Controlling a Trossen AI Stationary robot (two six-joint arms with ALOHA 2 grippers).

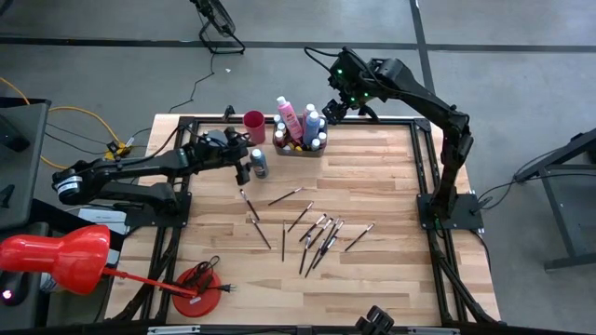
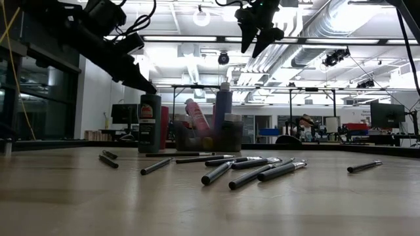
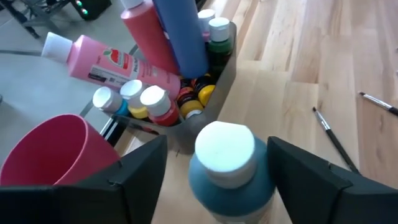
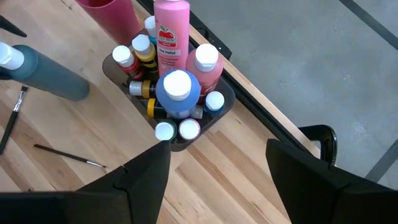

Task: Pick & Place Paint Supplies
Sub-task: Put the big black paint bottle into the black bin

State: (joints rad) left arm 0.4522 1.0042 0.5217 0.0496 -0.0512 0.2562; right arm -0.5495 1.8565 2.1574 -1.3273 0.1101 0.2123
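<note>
Two arms: I have the left gripper over the teal bottle, the right gripper high above the grey tray.
Step in hand: I judge this to be the pick of the teal bottle, which stands upright on the table just beside the pink cup and the tray.
Left jaws: wide, one on each side of the bottle's white cap; I see no contact yet.
Right jaws: wide and holding nothing, looking down on the tray.
Next move: as I read it, I need to close on the bottle at this height, though the cap is narrow and smooth; then lift clear of the cup.
Tray load: crowded with bottles, including a tall blue one and a leaning pink one, so a free slot looks tight.
Brushes: roughly ten lie scattered flat on the table, well apart from the tray.
Materials: bottles are smooth round plastic; brushes are thin dark sticks with metal collars; the table is pale planked wood.
</note>
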